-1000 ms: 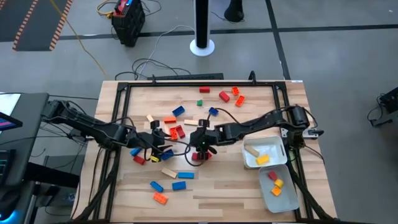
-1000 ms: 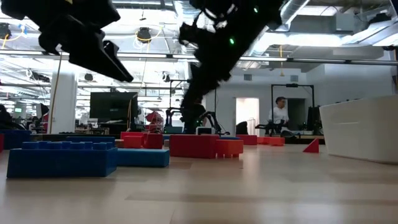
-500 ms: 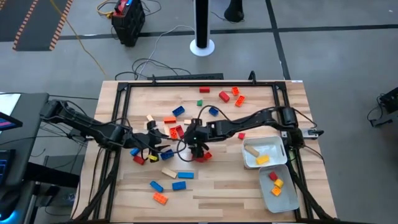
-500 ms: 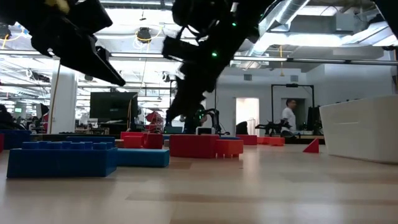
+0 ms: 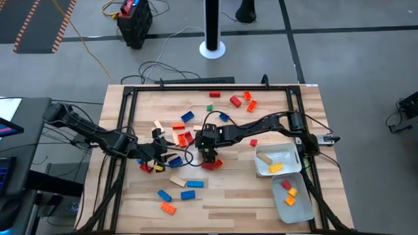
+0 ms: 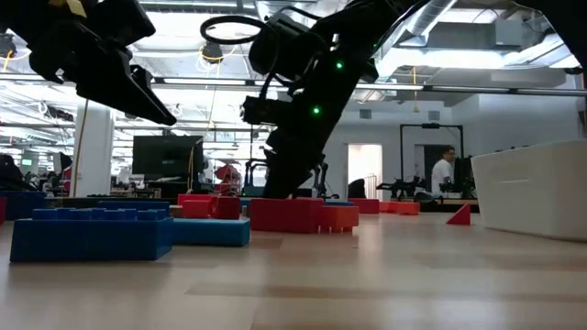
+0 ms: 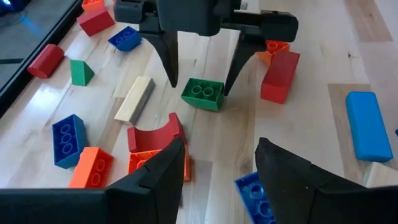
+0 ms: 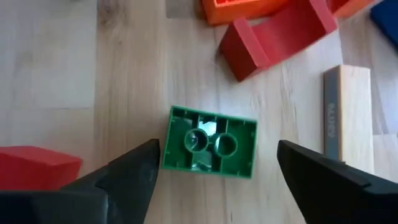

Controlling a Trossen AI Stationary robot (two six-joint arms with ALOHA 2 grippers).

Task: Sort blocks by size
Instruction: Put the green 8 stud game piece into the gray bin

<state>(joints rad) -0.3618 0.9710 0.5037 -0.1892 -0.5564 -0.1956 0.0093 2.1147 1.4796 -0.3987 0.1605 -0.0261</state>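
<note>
Right gripper (image 8: 214,168): you've got it near frame centre in the high view, spread wide, straddling the green block (image 8: 210,141) without touching it.
Green block: flat on the table (image 5: 222,196), studs down, just beside a red arch block (image 8: 280,34) and a tan block (image 8: 348,112).
Left gripper (image 7: 214,168): left of centre, fingers parted, nothing between them.
Trays (image 5: 277,171): lower right of the high view, a few blocks inside.

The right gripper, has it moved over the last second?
Yes. In the low view the right gripper has come down, toward the table, and now sits with open fingers over the green block.
</note>
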